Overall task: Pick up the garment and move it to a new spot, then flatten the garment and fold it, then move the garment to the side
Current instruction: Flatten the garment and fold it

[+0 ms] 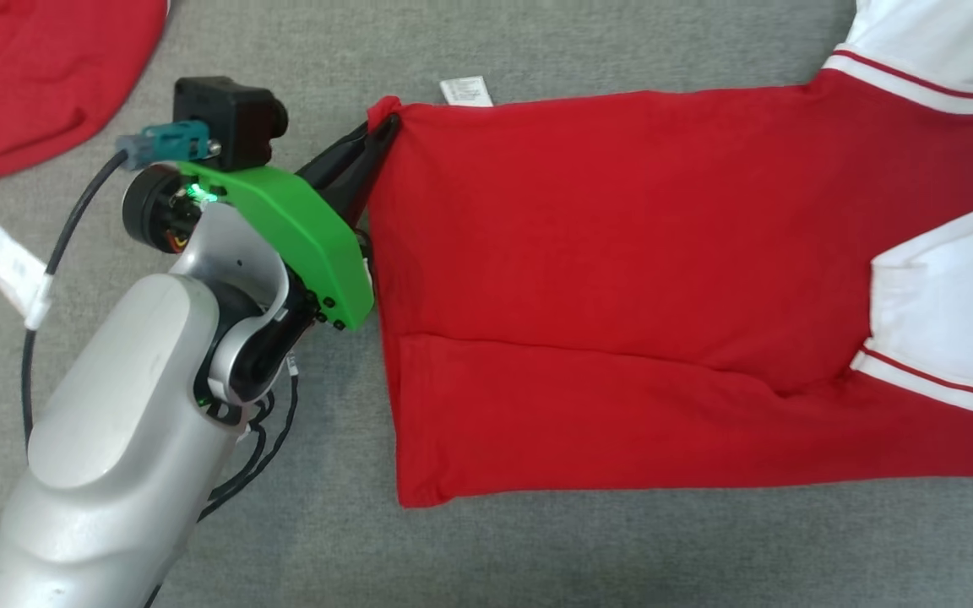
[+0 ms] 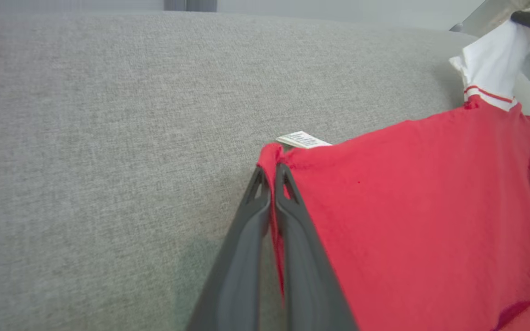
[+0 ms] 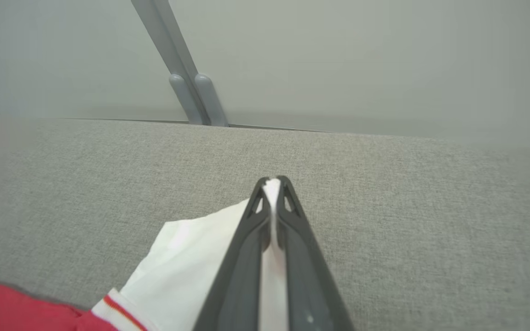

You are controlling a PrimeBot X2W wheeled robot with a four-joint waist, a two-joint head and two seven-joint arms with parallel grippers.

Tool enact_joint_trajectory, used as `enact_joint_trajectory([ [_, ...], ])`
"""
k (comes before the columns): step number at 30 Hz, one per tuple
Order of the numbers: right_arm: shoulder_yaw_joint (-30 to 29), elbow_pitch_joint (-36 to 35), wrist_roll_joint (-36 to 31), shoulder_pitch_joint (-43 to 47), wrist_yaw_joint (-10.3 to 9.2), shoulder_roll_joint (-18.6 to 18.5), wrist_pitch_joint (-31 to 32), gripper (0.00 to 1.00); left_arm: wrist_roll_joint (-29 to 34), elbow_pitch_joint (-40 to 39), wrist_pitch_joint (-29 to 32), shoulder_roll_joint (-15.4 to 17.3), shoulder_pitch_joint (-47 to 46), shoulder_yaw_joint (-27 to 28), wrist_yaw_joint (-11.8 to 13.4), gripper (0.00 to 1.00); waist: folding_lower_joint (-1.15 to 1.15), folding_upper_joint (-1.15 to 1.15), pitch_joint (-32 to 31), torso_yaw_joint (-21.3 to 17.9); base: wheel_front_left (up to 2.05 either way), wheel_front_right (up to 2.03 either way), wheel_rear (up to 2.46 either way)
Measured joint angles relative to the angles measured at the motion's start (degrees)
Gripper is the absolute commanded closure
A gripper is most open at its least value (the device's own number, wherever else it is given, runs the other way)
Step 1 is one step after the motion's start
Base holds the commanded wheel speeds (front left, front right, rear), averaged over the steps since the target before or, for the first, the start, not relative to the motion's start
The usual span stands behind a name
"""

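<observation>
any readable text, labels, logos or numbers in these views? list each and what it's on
Printed dark lines on the white sewn-in care tag at the hem corner of the red and white fabric garment: too small and blurred to read in the head and left wrist views.
green plastic wrist cover: no marking that I can read.
Nothing else legible.

Place: robot lab bench, by the look of it — table (image 1: 537, 557) covered in grey cloth, bare pale wall (image 3: 384, 55), grey metal strut (image 3: 166, 46) behind; cabled arm (image 1: 115, 439) over it, garment (image 1: 622, 253) spread out, second red cloth (image 1: 30, 76) at one corner.
</observation>
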Motion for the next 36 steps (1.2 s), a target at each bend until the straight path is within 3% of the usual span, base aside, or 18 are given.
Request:
enact_joint_trajectory([
  [11,-5.4,-15.2,6.6,24.3,0.00,-2.1,-8.3,1.00,-1.2,-8.0,-4.2,3.3,12.3,1.7,3.0,1.00,0.00,0.00,-7.5,-4.3,0.00,0.00,0.00],
  [16,-10.0,-19.5,6.7,36.4,-0.01,0.5,-9.8,1.00,-2.2,-11.4,-5.8,3.9,18.6,2.2,4.9,1.00,0.00,0.00,-11.4,-5.8,0.00,0.00,0.00],
  [19,-10.9,-21.7,5.9,42.0,0.00,4.2,-9.4,1.00,-2.9,-12.2,-6.4,4.4,22.5,2.3,5.6,1.00,0.00,0.00,-13.4,-6.9,0.00,0.00,0.00],
  [29,-6.7,-19.9,-0.2,44.7,0.00,9.9,-7.2,1.00,-3.3,-11.3,-9.7,4.6,30.9,1.5,7.1,1.00,0.00,0.00,-16.7,-10.0,0.00,0.00,0.00],
  [34,-6.2,-17.1,-2.6,43.4,0.00,9.5,-7.7,1.00,-3.3,-11.3,-12.0,4.3,32.0,1.7,7.0,1.00,0.00,0.00,-17.1,-9.8,0.00,0.00,0.00],
  [36,-6.3,-15.8,-3.3,43.0,0.00,9.3,-8.0,1.00,-2.8,-11.0,-12.7,4.3,32.0,1.6,6.6,0.62,0.00,0.00,-17.2,-9.3,0.00,0.00,0.00],
])
